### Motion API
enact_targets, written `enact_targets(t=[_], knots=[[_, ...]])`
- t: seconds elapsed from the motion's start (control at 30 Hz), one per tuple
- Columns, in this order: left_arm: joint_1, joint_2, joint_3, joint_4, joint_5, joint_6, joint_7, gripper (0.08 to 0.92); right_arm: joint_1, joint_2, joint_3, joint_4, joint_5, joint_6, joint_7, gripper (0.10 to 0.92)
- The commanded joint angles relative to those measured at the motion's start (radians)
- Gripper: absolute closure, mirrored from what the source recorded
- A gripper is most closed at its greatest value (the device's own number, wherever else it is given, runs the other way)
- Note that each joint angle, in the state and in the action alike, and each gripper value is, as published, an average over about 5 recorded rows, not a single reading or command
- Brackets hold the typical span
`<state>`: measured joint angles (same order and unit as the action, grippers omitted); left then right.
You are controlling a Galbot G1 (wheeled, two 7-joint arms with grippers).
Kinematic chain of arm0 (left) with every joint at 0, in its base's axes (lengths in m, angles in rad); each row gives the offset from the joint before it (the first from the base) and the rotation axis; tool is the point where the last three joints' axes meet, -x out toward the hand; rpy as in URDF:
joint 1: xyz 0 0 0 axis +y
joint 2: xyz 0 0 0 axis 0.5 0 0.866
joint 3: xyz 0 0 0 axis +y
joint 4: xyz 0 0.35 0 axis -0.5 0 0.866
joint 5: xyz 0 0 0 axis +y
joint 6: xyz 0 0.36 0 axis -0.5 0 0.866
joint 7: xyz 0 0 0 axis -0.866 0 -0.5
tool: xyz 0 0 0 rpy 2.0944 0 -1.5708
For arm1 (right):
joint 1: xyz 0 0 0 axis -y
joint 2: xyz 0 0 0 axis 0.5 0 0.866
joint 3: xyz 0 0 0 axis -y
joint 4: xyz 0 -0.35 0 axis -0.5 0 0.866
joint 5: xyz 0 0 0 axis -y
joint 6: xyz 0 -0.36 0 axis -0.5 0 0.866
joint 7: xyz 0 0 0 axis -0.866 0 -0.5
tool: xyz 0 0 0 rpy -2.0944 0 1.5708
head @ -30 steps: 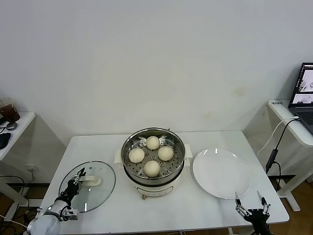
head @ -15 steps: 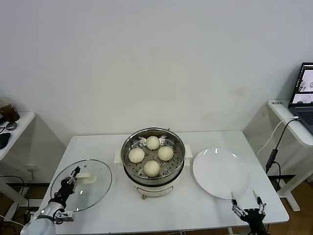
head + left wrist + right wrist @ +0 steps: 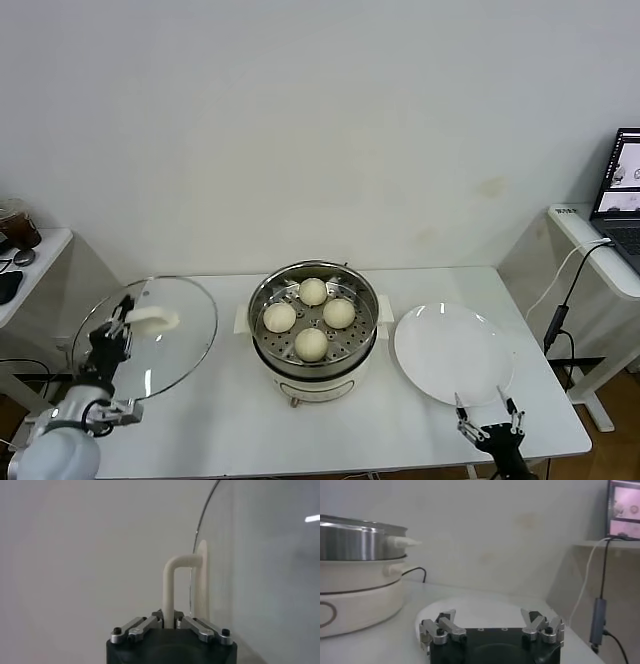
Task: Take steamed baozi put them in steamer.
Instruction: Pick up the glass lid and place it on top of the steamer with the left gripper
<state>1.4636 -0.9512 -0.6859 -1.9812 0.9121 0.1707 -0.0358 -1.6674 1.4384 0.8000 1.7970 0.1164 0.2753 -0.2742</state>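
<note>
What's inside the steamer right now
Four buns sit on the perforated tray inside the open steamer. Whatever is below the tray is hidden. The left gripper holds the glass lid raised beside it.

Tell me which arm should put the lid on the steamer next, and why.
Left. Its tool already grips the glass lid's white handle, lifted beside the steamer holding four buns. The right tool sits open and empty near the plate.
</note>
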Motion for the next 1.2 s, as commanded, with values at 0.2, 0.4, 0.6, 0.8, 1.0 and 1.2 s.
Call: enact_targets(t=[0.2, 0.4, 0.6, 0.8, 1.0, 1.2], knots=[[-0.439, 0.075, 0.645, -0.176, 0.004, 0.492, 0.247, 0.825, 0.033, 0.034, -0.059, -0.044, -0.146, 0.034, 0.042, 0.203], [-0.577, -0.049, 0.806, -0.099, 0.210, 0.520, 0.353, 0.825, 0.050, 0.050, -0.061, -0.050, -0.179, 0.028, 0.059, 0.203], [-0.623, -0.163, 0.858, -0.017, 0.339, 0.521, 0.403, 0.825, 0.050, 0.057, -0.070, -0.052, -0.191, 0.035, 0.060, 0.203], [-0.633, -0.241, 0.873, 0.051, 0.384, 0.520, 0.403, 0.825, 0.048, 0.058, -0.077, -0.058, -0.208, 0.038, 0.063, 0.203], [-0.642, -0.271, 0.872, 0.104, 0.389, 0.520, 0.394, 0.825, 0.044, 0.054, -0.080, -0.063, -0.208, 0.045, 0.064, 0.203], [-0.651, -0.303, 0.873, 0.148, 0.392, 0.520, 0.372, 0.825, 0.041, 0.054, -0.085, -0.065, -0.211, 0.048, 0.064, 0.203]])
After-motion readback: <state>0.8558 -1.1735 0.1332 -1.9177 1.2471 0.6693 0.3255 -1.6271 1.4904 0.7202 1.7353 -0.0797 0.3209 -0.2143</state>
